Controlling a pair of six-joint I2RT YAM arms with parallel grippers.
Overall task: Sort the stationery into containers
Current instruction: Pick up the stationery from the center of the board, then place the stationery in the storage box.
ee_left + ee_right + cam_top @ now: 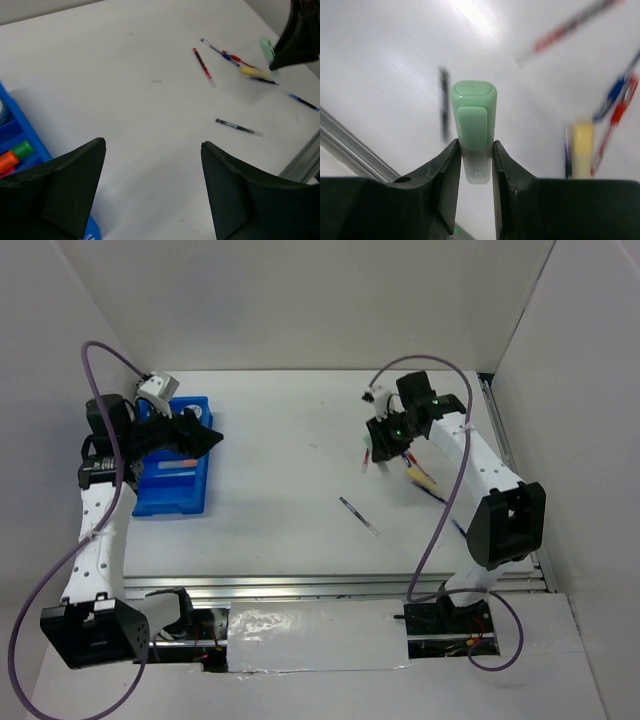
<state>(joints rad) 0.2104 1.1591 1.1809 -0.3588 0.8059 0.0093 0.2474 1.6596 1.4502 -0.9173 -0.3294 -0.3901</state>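
Robot lab or test cell. White table [300,440] boxed in by plain white panels [300,300] on three sides. Left arm [95,540] and right arm [490,480] bolted at the table's near edge; loose purple cables [437,530] loop off them; bare metal rail [300,586] along that edge, pale tape [310,635] between the mounts.

right gripper [474,147]: fingers pinch green highlighter [473,115] at its near end
table [380,60]: white, blurred
on table: dark pen [444,100] just left, yellow highlighter [582,150] right, red pen [565,27] top right
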